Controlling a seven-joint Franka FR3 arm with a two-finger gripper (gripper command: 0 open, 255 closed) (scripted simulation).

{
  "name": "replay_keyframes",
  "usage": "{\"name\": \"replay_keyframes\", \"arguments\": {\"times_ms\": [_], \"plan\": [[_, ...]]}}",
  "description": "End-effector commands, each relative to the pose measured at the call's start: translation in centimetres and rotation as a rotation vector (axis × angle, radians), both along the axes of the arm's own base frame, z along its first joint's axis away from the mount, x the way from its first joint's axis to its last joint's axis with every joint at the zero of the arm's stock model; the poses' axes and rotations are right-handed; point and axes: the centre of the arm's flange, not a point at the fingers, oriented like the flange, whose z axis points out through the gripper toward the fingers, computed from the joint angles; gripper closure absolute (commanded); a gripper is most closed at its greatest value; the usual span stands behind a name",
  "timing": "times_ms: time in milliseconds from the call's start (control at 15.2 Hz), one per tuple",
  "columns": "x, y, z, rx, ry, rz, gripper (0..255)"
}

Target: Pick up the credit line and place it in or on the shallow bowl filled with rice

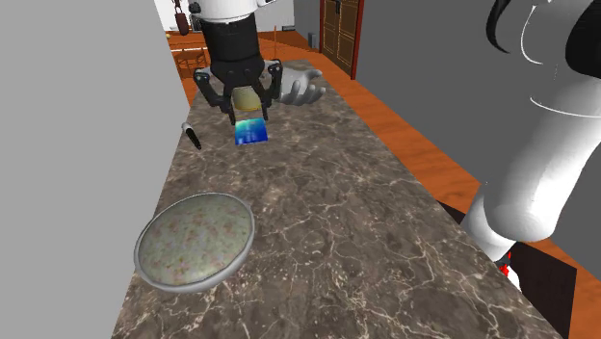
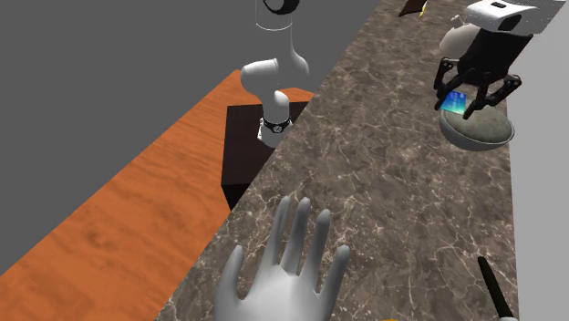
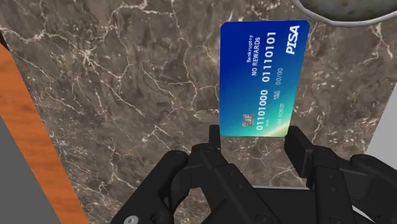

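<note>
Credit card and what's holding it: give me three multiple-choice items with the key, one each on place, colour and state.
1. Where is the card?
A) between the fingers of the end effector
B) on the floor
C) on the stand

2. What colour is the card's face?
A) red
B) white
C) blue shading to green

3. What state is the end effector in?
A) open
B) shut on the card
C) shut on nothing

Key:
1 A: the wrist view shows the card standing between the two fingers.
2 C: the face is blue, turning greenish near the chip.
3 B: both fingers press against the card's edges.
</note>
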Motion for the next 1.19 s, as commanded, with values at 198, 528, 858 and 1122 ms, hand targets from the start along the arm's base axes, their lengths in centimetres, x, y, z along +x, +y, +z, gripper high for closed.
{"name": "replay_keyframes", "arguments": {"times_ms": [198, 528, 858, 1122], "plan": [[-1.6, 6.4, 0.1, 0.001, 0.0, -0.003, 255], [-3.2, 12.8, 0.3, 0.001, 0.0, -0.003, 255], [-3.8, 15.1, -1.2, 0.001, 0.0, -0.003, 255], [-3.8, 15.1, -3.4, 0.001, 0.0, -0.003, 255]]}}
